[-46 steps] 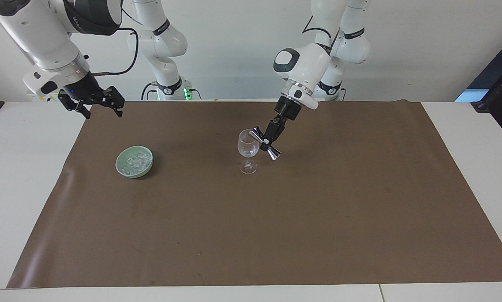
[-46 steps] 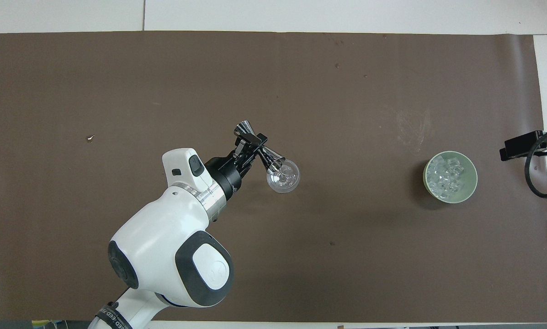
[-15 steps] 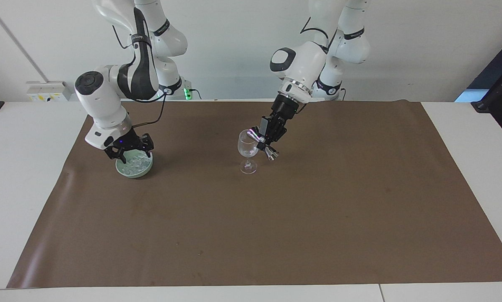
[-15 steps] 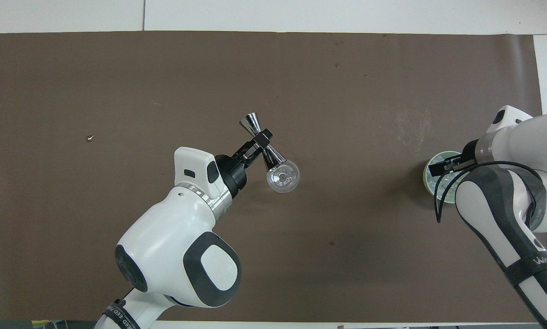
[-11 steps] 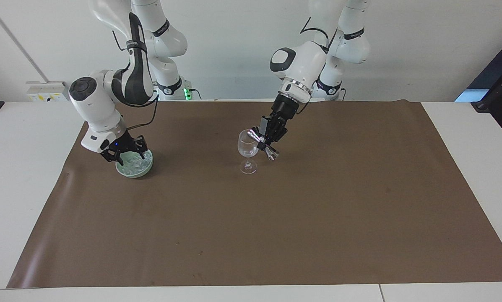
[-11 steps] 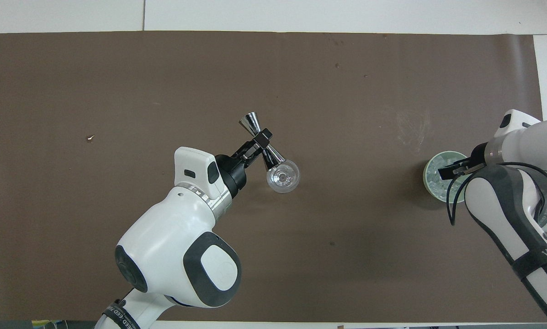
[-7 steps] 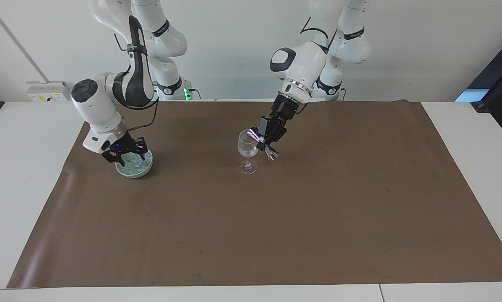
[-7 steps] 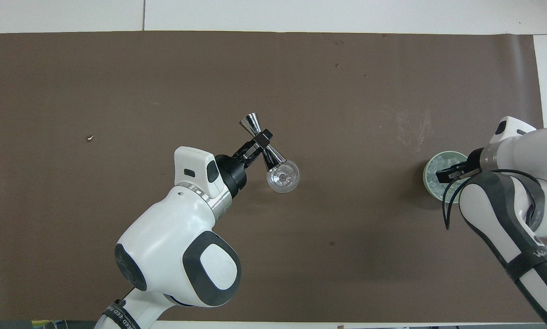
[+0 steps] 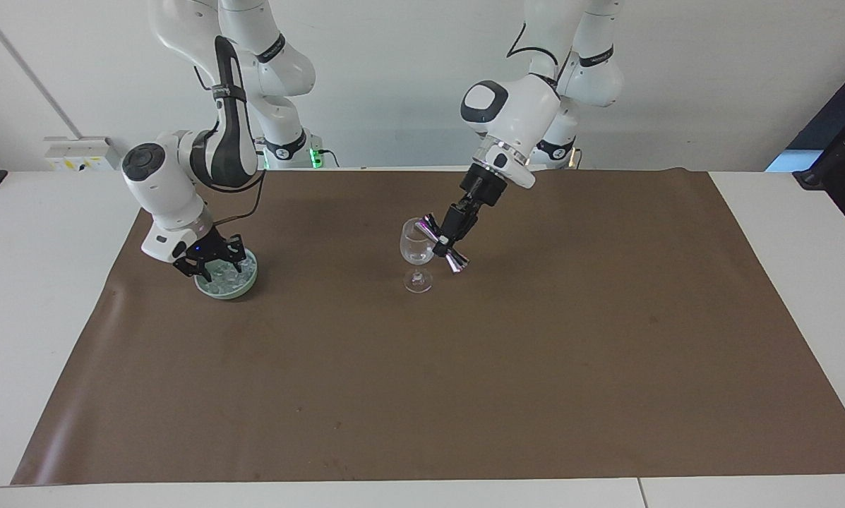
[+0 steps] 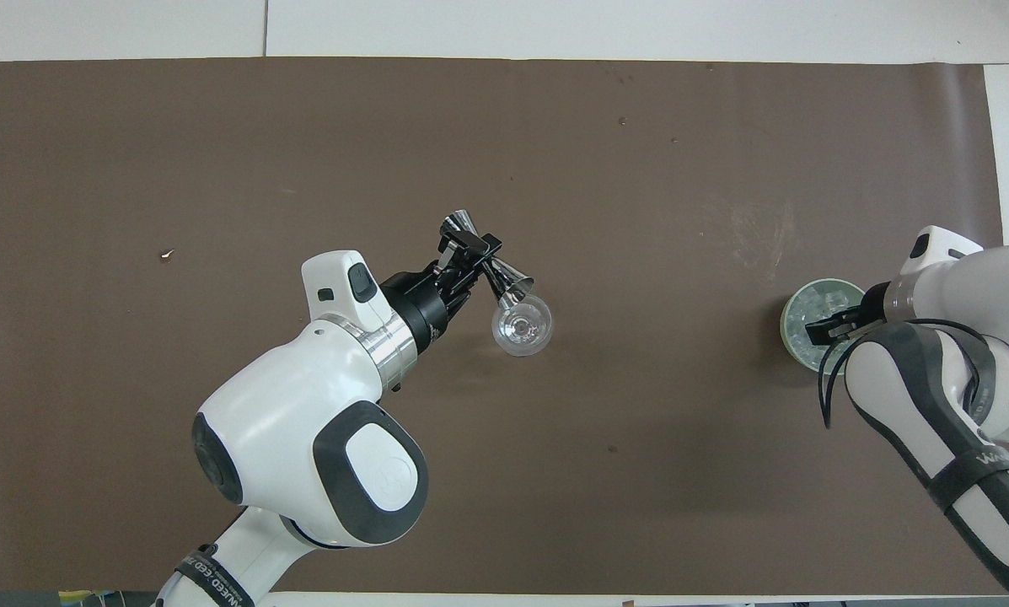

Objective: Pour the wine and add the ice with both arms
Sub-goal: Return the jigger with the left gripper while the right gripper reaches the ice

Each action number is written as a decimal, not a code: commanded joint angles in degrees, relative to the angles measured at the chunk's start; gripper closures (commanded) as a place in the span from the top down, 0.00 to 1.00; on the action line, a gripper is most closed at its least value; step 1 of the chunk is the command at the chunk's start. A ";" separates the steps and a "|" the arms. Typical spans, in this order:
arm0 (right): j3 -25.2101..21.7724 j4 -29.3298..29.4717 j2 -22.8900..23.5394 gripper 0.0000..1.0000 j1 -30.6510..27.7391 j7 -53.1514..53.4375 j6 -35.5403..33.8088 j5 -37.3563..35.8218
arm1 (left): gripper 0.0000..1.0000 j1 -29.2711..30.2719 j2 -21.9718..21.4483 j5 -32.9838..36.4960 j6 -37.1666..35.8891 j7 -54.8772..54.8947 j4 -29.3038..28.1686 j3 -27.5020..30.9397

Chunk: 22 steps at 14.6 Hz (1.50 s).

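Over the pale green round bowl [image 9: 226,281] you have the right end effector [image 9: 209,266], down among the small translucent ice cubes [image 9: 233,276]; you cannot tell whether it grips one. Toward the left arm's end from that bowl, the left end effector [image 9: 447,238] is clamped on a shiny metal hourglass jigger [image 9: 442,243], tilted at the clear stemmed wine glass [image 9: 417,255]. Bare brown mat [image 9: 464,367] on the white counter [image 9: 34,296] stretches away from the bowl, which sits near the mat's edge.

Ice [image 9: 226,276] in bowl [image 9: 247,286] toward right arm's end; wine glass [image 9: 417,252] mid-mat [image 9: 464,367]; well apart.
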 commanded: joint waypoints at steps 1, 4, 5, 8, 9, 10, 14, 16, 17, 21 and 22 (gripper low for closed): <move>0.41 -1.00 -0.19 0.69 -0.17 -0.62 1.13 1.51 | 0.00 3.12 -1.21 -0.52 -5.68 -7.61 0.11 0.17; 0.41 -1.52 -0.36 0.67 -0.08 -0.62 1.48 1.51 | 0.00 10.93 -2.88 -0.52 -19.11 -13.68 0.64 0.25; 0.41 -1.96 -0.37 0.66 0.44 -0.79 2.62 1.51 | 0.00 12.96 -3.67 -0.52 -21.76 -13.95 0.46 0.25; 0.41 -3.46 -0.63 0.66 0.54 -0.71 4.74 1.51 | 0.00 21.64 -4.55 -0.52 -30.01 -17.10 0.46 0.25; 0.41 -3.46 -0.63 0.66 0.54 -0.79 5.00 1.51 | 0.00 26.20 -4.90 -0.43 -35.36 -17.99 0.46 0.25; 0.41 -3.46 -0.63 0.65 0.54 -0.88 5.00 1.51 | 0.00 30.25 -5.51 -0.34 -39.15 -18.08 0.37 0.25; 0.41 -3.46 0.78 0.62 -0.25 -1.58 4.83 1.51 | 0.00 42.22 -6.40 -0.34 -46.72 -20.55 -1.91 0.25; 0.41 -3.29 0.78 0.59 -0.17 -1.50 4.39 1.51 | 0.00 47.32 -5.27 -0.43 -48.16 -19.85 -2.43 0.25; 0.41 -3.20 0.78 0.57 -0.08 -1.50 4.30 1.51 | 0.00 49.00 -3.34 -0.60 -48.07 -19.67 -2.00 0.17; 0.41 -3.20 0.78 0.40 -0.08 -1.50 4.30 1.51 | 0.00 54.89 0.54 -9.19 -46.93 -15.63 -1.91 0.25; 0.41 -3.20 0.78 0.37 0.01 -1.50 4.30 1.51 | 0.00 55.51 1.85 -11.31 -46.14 -14.84 -1.91 0.25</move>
